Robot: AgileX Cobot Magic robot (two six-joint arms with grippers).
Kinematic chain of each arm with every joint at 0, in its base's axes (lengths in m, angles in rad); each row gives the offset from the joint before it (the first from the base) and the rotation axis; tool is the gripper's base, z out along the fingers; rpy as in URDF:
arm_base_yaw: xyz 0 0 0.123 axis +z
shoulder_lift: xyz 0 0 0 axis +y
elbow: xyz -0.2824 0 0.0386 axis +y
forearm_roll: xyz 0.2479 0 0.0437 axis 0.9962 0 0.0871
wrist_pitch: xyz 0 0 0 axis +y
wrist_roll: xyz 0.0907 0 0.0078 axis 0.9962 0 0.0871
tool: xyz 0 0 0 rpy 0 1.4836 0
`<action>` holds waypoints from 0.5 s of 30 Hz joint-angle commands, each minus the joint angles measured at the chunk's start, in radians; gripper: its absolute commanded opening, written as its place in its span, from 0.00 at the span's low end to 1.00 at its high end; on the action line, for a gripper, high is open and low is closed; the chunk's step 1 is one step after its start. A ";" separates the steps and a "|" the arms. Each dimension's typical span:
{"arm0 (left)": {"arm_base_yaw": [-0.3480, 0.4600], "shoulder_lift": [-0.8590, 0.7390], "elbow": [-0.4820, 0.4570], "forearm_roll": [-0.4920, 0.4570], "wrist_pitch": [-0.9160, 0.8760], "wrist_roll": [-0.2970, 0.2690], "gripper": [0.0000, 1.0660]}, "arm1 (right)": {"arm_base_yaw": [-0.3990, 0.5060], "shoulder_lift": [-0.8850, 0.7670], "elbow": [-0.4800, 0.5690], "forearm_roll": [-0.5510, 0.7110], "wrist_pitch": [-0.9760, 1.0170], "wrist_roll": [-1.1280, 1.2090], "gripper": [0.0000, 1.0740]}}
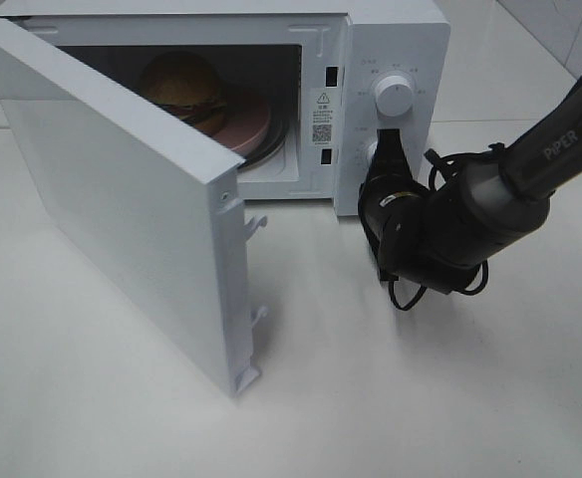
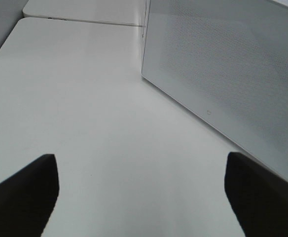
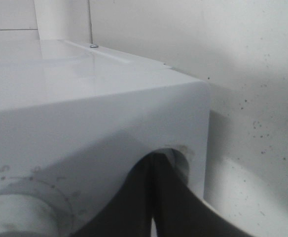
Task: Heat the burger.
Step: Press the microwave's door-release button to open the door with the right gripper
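The burger (image 1: 181, 85) sits on a pink plate (image 1: 249, 127) inside the white microwave (image 1: 401, 40), whose door (image 1: 112, 189) stands wide open. My right gripper (image 1: 388, 141) is shut, with its tips against the lower knob (image 1: 372, 152) of the control panel. The right wrist view shows the same dark fingers pressed together (image 3: 153, 165) at the panel's edge. My left gripper (image 2: 141, 192) is open above the bare table, its fingers (image 2: 30, 190) far apart, beside the door's outer face (image 2: 223, 64). It does not show in the exterior high view.
The upper knob (image 1: 393, 97) is above the right gripper. The open door reaches far out over the white table (image 1: 421, 398) toward the front right. Cables hang from the right arm (image 1: 490, 199). A tiled wall stands behind the microwave.
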 commanded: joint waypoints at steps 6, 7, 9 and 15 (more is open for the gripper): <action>0.001 -0.008 0.004 -0.004 0.000 -0.008 0.79 | -0.041 -0.088 0.006 -0.133 -0.160 -0.019 0.00; 0.001 -0.008 0.004 -0.004 0.000 -0.008 0.79 | -0.041 -0.088 0.006 -0.133 -0.160 -0.019 0.00; 0.001 -0.008 0.004 -0.004 0.000 -0.008 0.79 | -0.039 -0.127 0.070 -0.159 -0.096 -0.022 0.00; 0.001 -0.008 0.004 -0.004 0.000 -0.008 0.79 | -0.039 -0.171 0.146 -0.212 0.002 -0.030 0.00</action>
